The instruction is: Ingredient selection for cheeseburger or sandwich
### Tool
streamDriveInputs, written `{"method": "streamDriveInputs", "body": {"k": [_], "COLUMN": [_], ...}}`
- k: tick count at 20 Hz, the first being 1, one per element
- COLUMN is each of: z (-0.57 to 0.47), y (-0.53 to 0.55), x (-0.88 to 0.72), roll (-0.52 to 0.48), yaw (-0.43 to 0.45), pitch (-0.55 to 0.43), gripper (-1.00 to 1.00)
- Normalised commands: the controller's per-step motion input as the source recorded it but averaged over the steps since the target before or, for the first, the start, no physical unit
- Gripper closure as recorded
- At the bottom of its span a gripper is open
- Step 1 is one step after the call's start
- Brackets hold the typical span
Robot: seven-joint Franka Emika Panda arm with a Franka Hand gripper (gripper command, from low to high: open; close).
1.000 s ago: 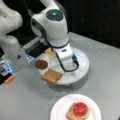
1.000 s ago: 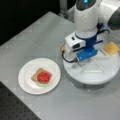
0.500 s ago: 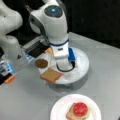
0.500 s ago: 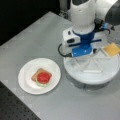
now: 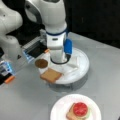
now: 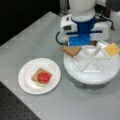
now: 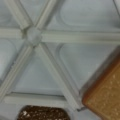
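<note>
The arm stands low over the round white divided tray (image 5: 81, 65), its pincer hidden behind the wrist body in both front views and out of the wrist view too, so I cannot tell whether it is spread or pressed together. In a front view the tray (image 6: 92, 75) sits on the grey surface (image 6: 30, 40) with the arm's blue and white wrist over its 11 o'clock part.

A brown toast square (image 5: 51, 75) lies at the tray's 8 o'clock edge, overhanging the rim a little. The same toast square (image 6: 71, 50) shows just under the wrist at the tray's 10 o'clock. A dark brown round patty (image 5: 41, 63) lies just beside the toast, at its 11 o'clock. A yellow-orange cheese square (image 6: 111, 49) rests on the tray's rim at 2 o'clock.

The wrist view looks straight down on the tray's ribs meeting at a hub (image 7: 33, 35), with the toast corner (image 7: 105, 100) at 4 o'clock and the patty's edge (image 7: 43, 115) at 6 o'clock.

Well apart from the tray, a white paper plate (image 5: 60, 107) carries the sandwich (image 5: 78, 111): a toast square, a green leaf and a red disc (image 5: 80, 108) on top.
</note>
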Motion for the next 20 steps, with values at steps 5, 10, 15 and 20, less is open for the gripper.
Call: {"method": "streamDriveInputs", "body": {"k": [5,10,15,20], "z": [0.19,-0.04,-0.12,-0.16], "y": [-0.40,-0.28,-0.17,-0.25], "x": [-0.05,-0.03,-0.09,-0.10], "roll": [0.002,-0.126,0.232,0.382], "yaw": [-0.639,-0.413,-0.149,0.007], "pitch": [0.048,-0.122,-0.078,-0.097], "gripper": [-1.00,-1.00,-1.00,-1.00]}}
